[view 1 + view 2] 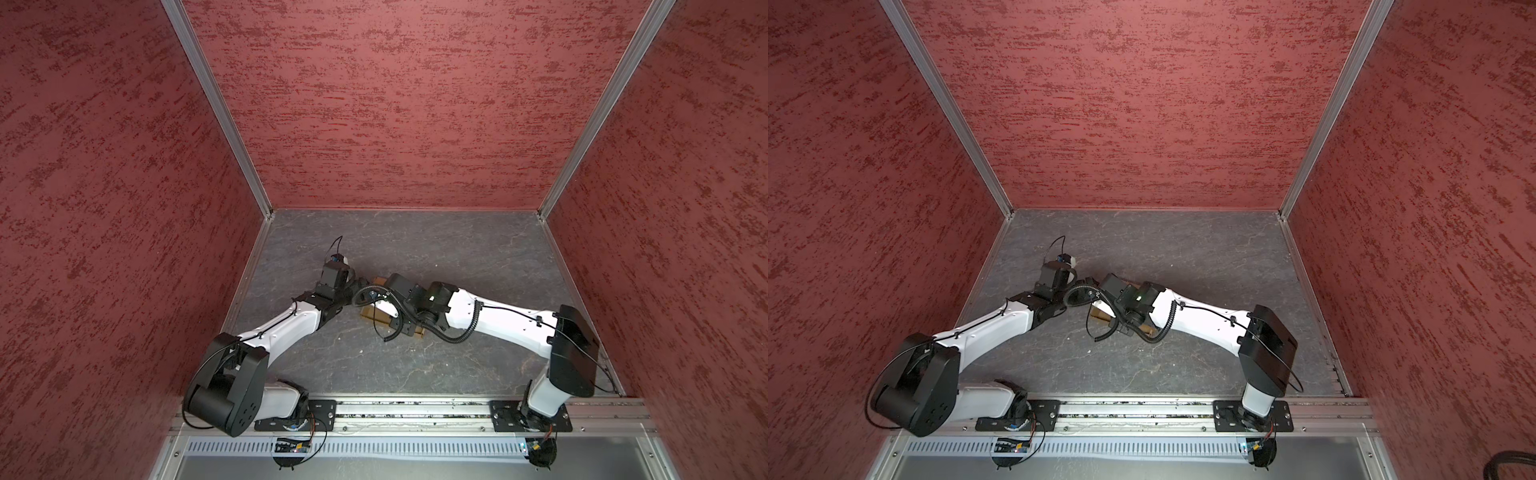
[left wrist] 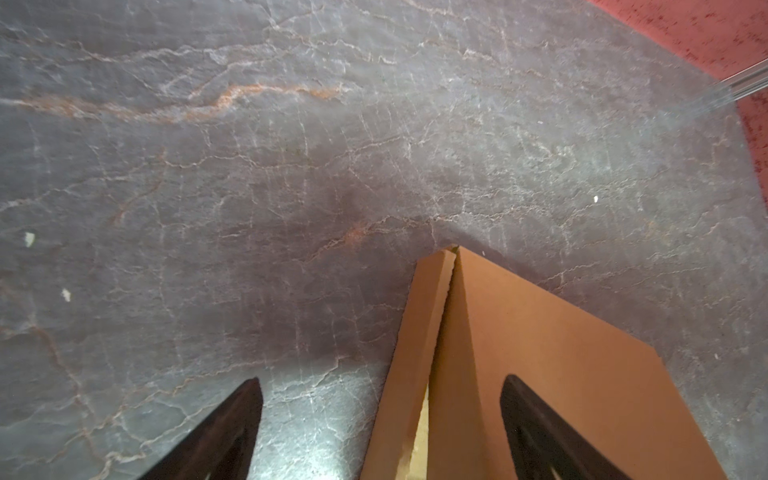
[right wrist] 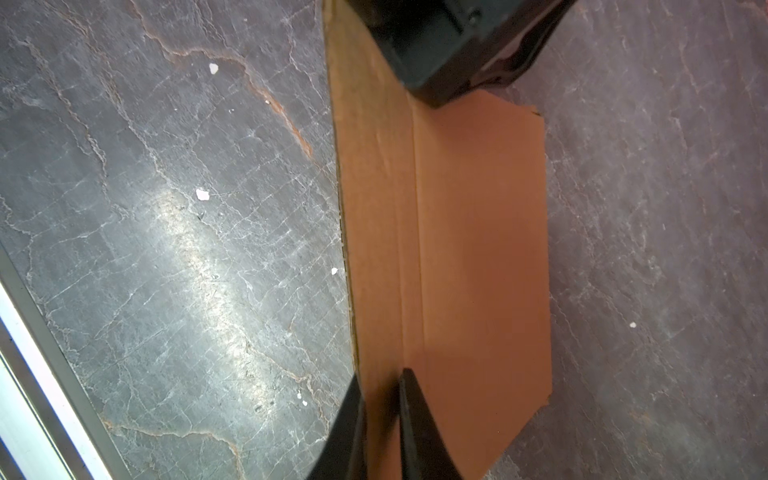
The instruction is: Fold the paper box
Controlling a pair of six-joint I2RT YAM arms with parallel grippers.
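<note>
Right wrist: right fingers (image 3: 419, 436) pinch the paper box (image 3: 478, 228); left fingers (image 2: 224, 436) spread wide, empty

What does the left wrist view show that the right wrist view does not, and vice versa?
Only the left wrist view: the left gripper's black fingers spread wide, one beside the plain tan corrugated-cardboard paper box and one over it, and a corner of red textured wall. Only the right wrist view: the right gripper, fingers pinched close on a cardboard fold, a long crease, and a silver metal rail. Both: that paper box on the grey veined stone-look table.
</note>
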